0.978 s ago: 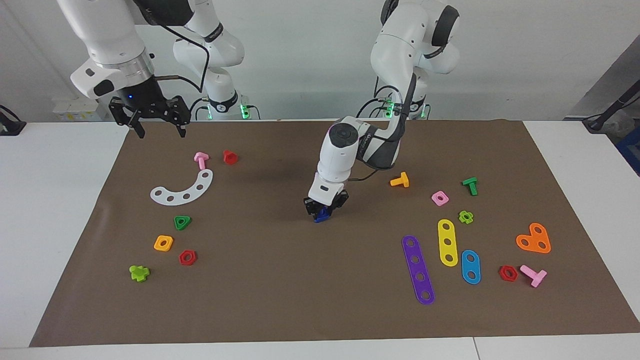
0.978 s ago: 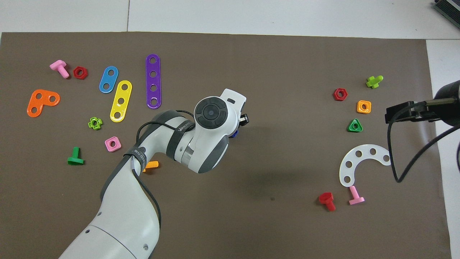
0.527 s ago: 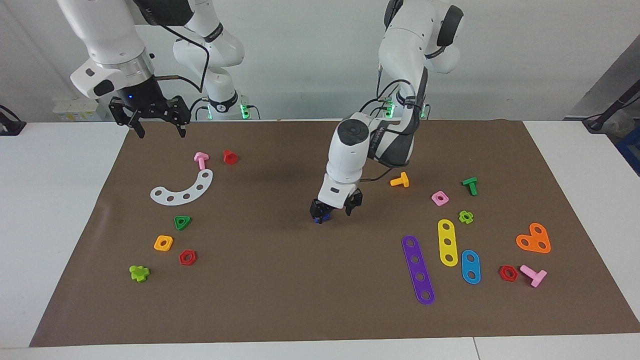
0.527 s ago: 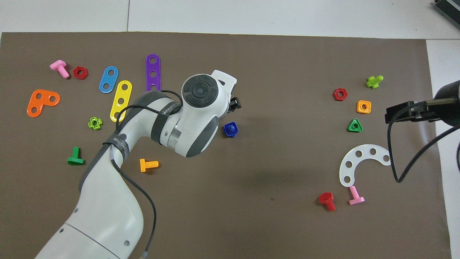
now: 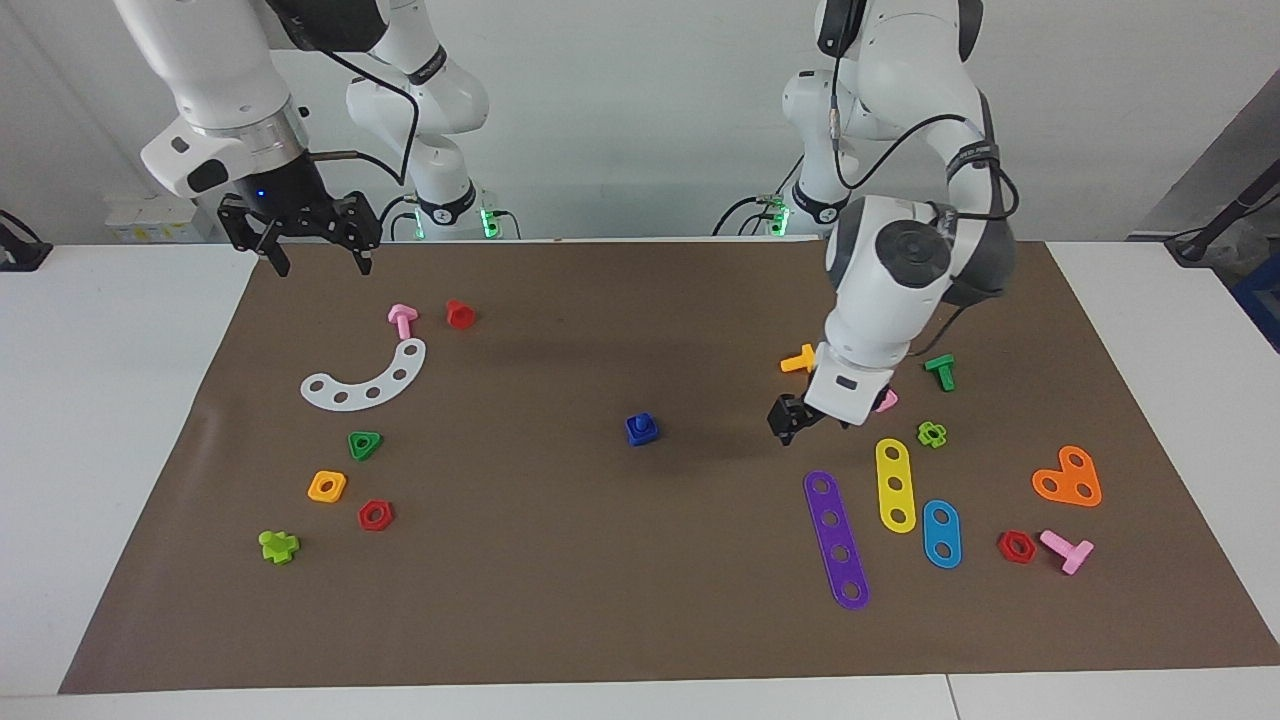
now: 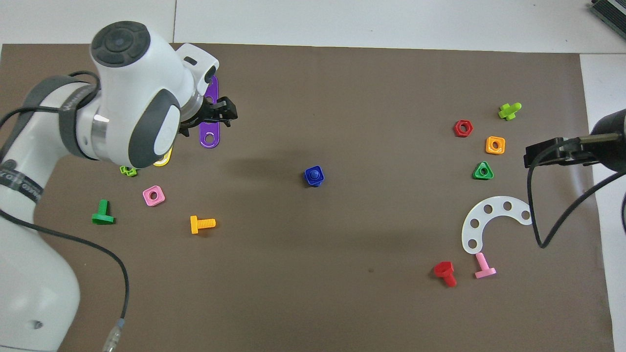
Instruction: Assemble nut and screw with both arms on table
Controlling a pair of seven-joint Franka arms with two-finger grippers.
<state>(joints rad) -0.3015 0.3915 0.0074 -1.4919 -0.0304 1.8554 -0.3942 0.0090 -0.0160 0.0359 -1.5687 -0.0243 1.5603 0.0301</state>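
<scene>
The blue nut (image 5: 641,429) lies in the middle of the brown mat (image 5: 560,600) on the table. A round blue stem stands in its hole, so the screw sits in it; the screw's head is hidden. The piece also shows in the overhead view (image 6: 313,176). My left gripper (image 5: 808,420) is open and empty, up in the air over the purple strip (image 6: 209,139), well apart from the blue piece; it also shows in the overhead view (image 6: 207,121). My right gripper (image 5: 318,262) is open and empty and waits raised over the mat's edge at the right arm's end.
Purple (image 5: 836,540), yellow (image 5: 896,485) and blue (image 5: 941,533) strips, a pink nut (image 6: 153,195), an orange screw (image 5: 800,360) and a green screw (image 5: 940,371) lie under and around the left arm. A white curved strip (image 5: 365,378), a green triangular nut (image 5: 365,444) and an orange nut (image 5: 327,486) lie toward the right arm's end.
My left gripper has let go of the blue piece, risen and swung toward the left arm's end of the table. The blue piece stays on the mat. The right arm has not moved.
</scene>
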